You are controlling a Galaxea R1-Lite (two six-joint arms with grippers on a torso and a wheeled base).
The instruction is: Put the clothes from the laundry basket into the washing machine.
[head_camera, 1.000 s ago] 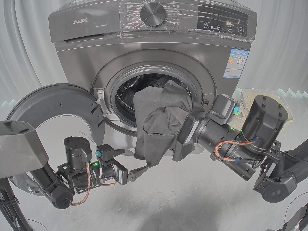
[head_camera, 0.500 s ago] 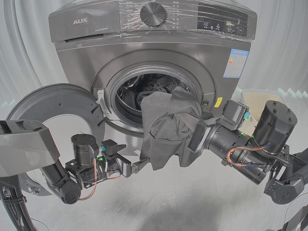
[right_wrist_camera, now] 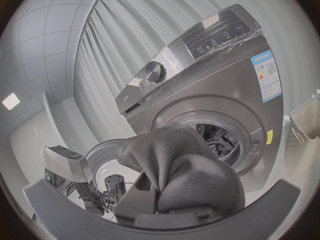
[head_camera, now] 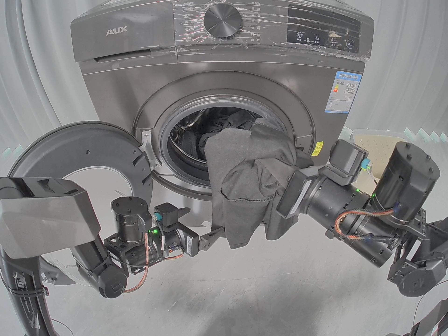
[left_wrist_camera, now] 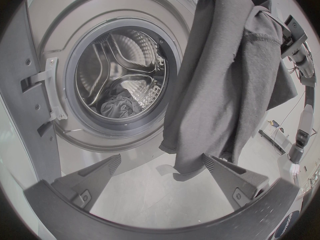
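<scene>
One washing machine (head_camera: 140, 85), one door (head_camera: 79, 148), one dial (head_camera: 222, 20), one dark grey garment (head_camera: 247, 173), one heap of clothes (left_wrist_camera: 120, 105) in the drum (left_wrist_camera: 130, 47), one laundry basket (head_camera: 373, 142), two claws: left claw (left_wrist_camera: 160, 162), right claw (right_wrist_camera: 166, 205)

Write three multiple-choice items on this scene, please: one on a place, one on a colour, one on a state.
1. Where does the cloth in the right end effector hang?
A. in front of the washer's opening
B. on a shelf
C. on a chair

2. What colour is the cloth?
A. white
B. dark grey
C. red

3. How is the washer door?
A. shut
B. swung open
C. taken off

Answers:
1 A: it drapes down before the round opening.
2 B: it looks dark grey in every view.
3 B: the door stands aside on its hinge.
</scene>
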